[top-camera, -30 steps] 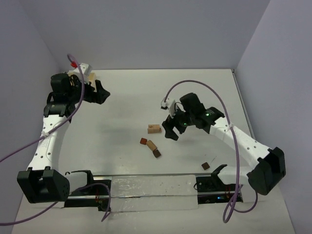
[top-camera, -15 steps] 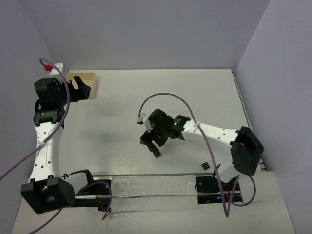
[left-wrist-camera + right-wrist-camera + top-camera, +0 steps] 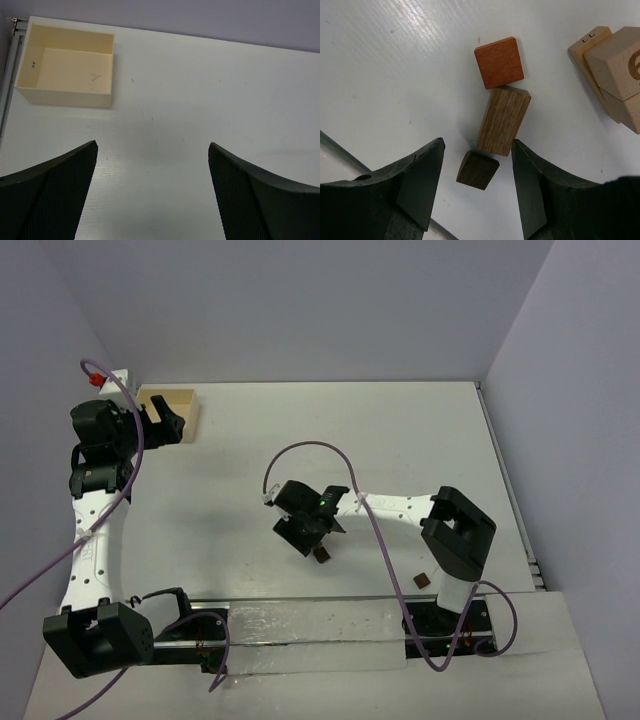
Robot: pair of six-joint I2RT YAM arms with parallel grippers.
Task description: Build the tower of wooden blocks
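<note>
One small reddish-brown block (image 3: 422, 580) was seen lying alone on the table (image 3: 400, 430), nearest the front edge and just beside the base of the right arm (image 3: 455, 540). Farther in, near the middle of the table, the right gripper (image 3: 308, 537) was poised over a group of wood blocks (image 3: 321, 555), its fingers (image 3: 420, 185) spread apart and clamped on nothing. In the right wrist view a dark brown block (image 3: 477, 170) was framed in the gap between the fingers and was touched by neither. Just beyond it a medium-brown bar (image 3: 503, 120) was seen, its near end close beside the dark brown block and its far end meeting an orange-red square block (image 3: 499, 62). Whether these three were stacked or merely lined up on the table could not be told. Off to their right, set apart from them, several light tan blocks (image 3: 612, 70) were pressed together, one of them printed with small letters. At the far left of the table the left gripper (image 3: 168, 421) was held beside a pale wooden box (image 3: 186, 402), its fingers (image 3: 55, 195) wide apart with nothing between them but bare table. The box was seen open-topped, with low walls. Left of it, on the left arm's wrist, a red-tipped fitting (image 3: 95, 375) was mounted.
</note>
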